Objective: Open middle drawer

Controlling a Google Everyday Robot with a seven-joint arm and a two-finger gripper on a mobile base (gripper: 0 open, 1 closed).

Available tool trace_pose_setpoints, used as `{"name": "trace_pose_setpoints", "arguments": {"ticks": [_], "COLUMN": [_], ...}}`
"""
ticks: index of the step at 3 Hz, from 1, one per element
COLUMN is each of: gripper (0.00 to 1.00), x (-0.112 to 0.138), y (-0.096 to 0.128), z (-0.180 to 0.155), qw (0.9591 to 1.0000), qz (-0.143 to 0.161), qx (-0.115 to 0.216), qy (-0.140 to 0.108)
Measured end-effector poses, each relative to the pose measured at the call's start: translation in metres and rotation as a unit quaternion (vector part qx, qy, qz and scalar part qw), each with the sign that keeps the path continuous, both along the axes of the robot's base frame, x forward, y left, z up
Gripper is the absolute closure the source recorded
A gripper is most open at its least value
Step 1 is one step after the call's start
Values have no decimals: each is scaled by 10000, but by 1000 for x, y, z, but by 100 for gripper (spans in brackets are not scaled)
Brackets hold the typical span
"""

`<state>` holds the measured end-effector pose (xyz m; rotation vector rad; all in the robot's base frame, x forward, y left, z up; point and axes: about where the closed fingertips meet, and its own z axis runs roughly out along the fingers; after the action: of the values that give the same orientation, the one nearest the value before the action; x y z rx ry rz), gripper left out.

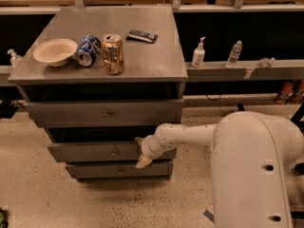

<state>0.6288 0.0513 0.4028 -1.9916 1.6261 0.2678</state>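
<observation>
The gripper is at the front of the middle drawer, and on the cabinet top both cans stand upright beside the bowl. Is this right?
Not quite. In the camera view only the gold can stands upright; the blue can lies on its side next to the bowl. The gripper is indeed at the front of the middle drawer, right of its knob.

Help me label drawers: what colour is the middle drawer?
Dull grey middle drawer, camera view; pincer at its right end.
</observation>
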Motion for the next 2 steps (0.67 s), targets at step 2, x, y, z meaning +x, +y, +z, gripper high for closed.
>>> {"name": "trace_pose_setpoints", "arguments": {"ticks": [2], "gripper": [37], "x": [0], "y": [0], "z": [13], "qw": [10000], "qz": [1], "qx": [1], "qy": [3]}}
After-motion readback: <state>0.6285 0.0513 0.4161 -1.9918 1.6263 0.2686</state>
